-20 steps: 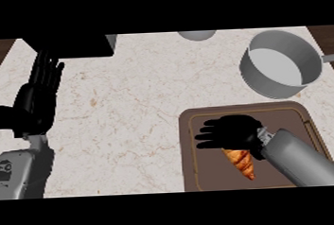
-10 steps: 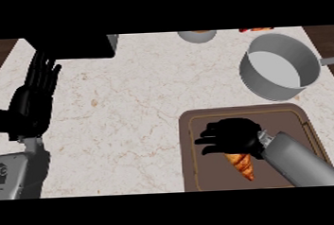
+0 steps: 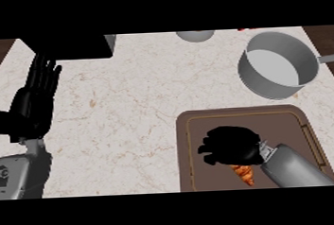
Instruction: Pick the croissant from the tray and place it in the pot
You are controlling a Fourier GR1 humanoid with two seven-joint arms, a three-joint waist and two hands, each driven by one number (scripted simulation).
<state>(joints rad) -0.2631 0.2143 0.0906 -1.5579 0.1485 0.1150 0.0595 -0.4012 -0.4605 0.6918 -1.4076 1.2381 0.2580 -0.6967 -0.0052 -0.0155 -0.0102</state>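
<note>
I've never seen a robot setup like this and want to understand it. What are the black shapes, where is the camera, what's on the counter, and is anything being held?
This is a humanoid robot at a kitchen counter. The camera sits in its head and looks steeply down, so only its forearms and hands show, coming in from the bottom. The black shape at the left is its left hand, open with fingers up, resting. The black shape at the lower right is its right hand, fingers curled round a croissant whose orange end pokes out beneath it. This is over a brown tray. Further up and to the right stands a grey pot, with nothing visible inside. I cannot tell whether the croissant has left the tray.
</note>
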